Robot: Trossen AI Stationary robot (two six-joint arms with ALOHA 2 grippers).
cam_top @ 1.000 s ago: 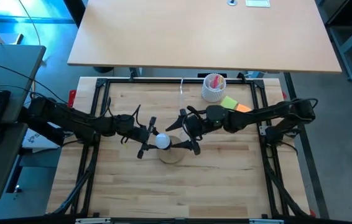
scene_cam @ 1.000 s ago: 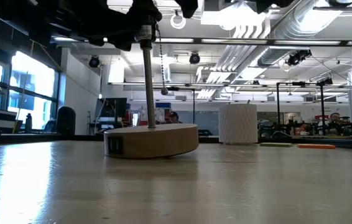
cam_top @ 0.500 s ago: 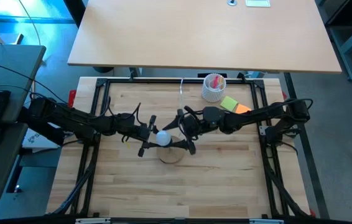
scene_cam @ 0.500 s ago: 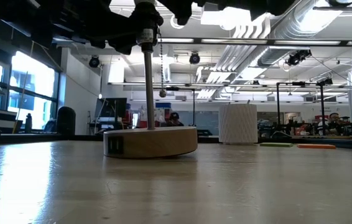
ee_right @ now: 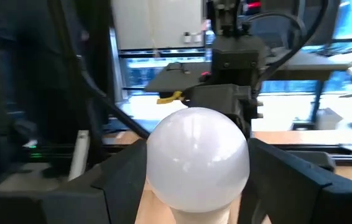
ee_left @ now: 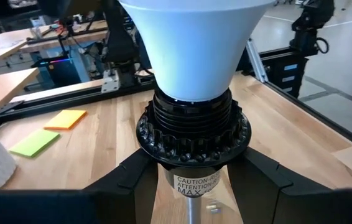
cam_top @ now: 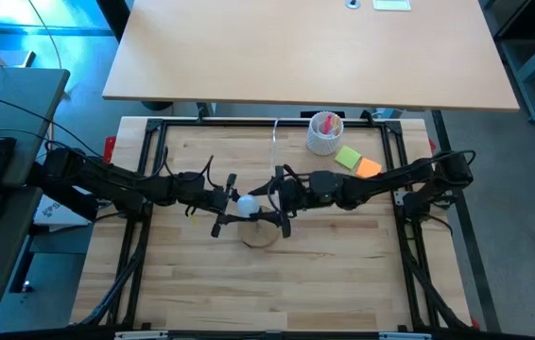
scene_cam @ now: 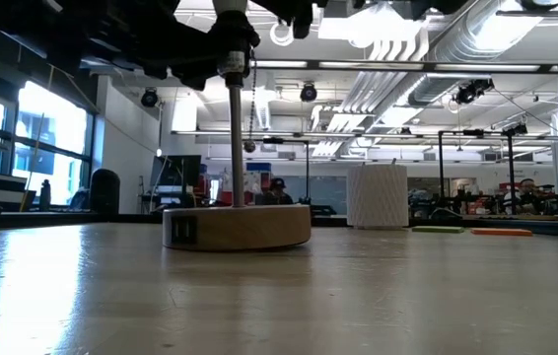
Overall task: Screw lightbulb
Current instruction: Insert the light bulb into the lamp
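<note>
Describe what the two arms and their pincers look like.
Both arms are dark, jointed and slim, with loose black cables looping along them. The left pincer and right pincer each end in two black angular fingers. No markings are readable on them.

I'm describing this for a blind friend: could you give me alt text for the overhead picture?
Seen from above, two dark robot arms meet at the middle of a wooden table, the left claw and right claw on either side of a small white lightbulb above a round wooden lamp base. Behind them stand a white ribbed cup and two sticky-note pads.
</note>
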